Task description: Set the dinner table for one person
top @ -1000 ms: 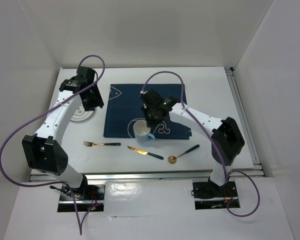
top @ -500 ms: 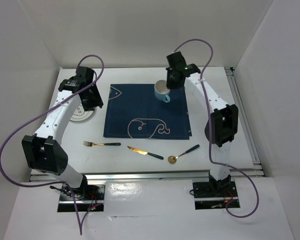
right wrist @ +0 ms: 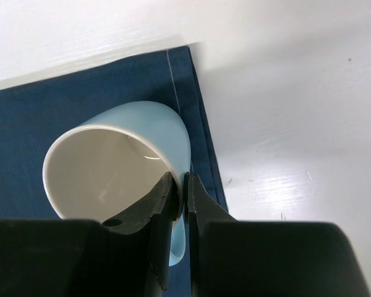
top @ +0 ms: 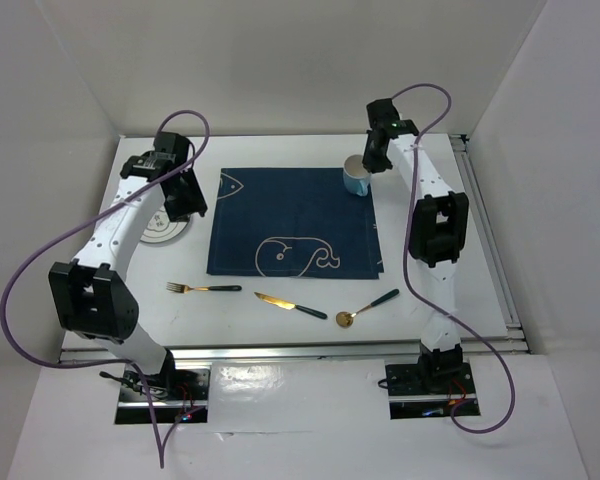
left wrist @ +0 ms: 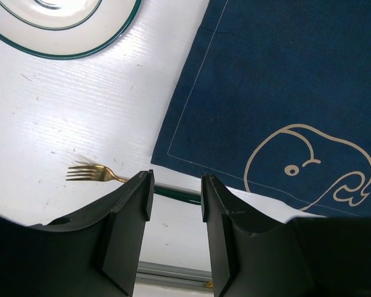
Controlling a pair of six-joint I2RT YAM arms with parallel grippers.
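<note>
Dinner table [top: 280, 160], a white surface, carries a row near its front edge: fork [top: 202, 288] at left, knife [top: 290, 305] in the middle, spoon [top: 367, 307] at right. Behind them lies the blue placemat [top: 280, 215]. Left of it is a plate [top: 160, 232], with the left gripper [left wrist: 176, 182] half open and empty above it. At the placemat's far right corner the right gripper [right wrist: 184, 182], narrow, pinches the rim of a light blue mug [right wrist: 111, 167].

White round plate with dark green rim [left wrist: 65, 31] cut off at the left wrist view's top edge, dark green fork [left wrist: 88, 172] handle passing behind the left claw [left wrist: 176, 185], light blue ceramic mug [right wrist: 117, 161] handle mostly hidden by the right claw [right wrist: 180, 185]
</note>
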